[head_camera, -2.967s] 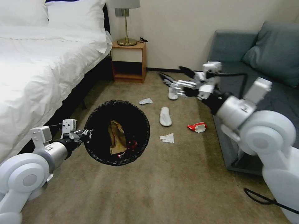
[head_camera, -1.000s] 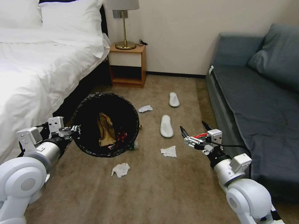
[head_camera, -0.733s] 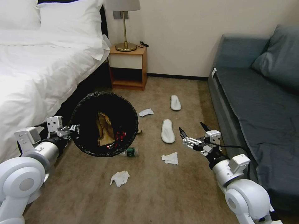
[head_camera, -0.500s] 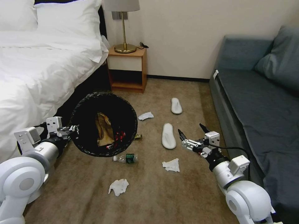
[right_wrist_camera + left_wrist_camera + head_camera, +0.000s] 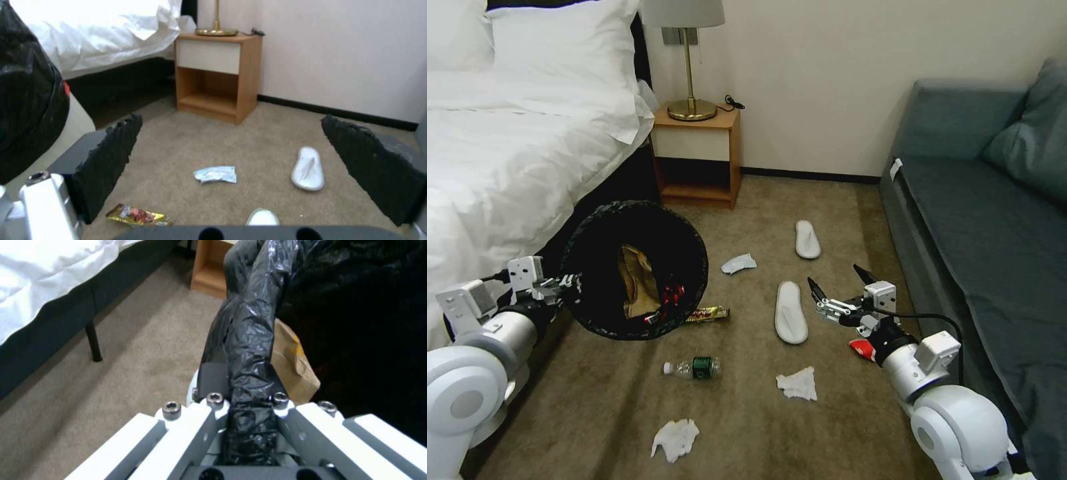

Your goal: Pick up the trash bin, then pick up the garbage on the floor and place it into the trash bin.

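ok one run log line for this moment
left gripper: shut on trash bin rim, bin held up | right gripper: open, empty, above floor by slipper | bottle: on carpet

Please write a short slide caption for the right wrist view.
Open right claw above carpet; wrapper, tissue and slipper lie ahead.

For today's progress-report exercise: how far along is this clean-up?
Done: the left tool holds the trash bin raised, a brown paper bag inside. In hand: the right tool is open, holding nothing. Left: bottle, tissues, gold wrapper, slippers.
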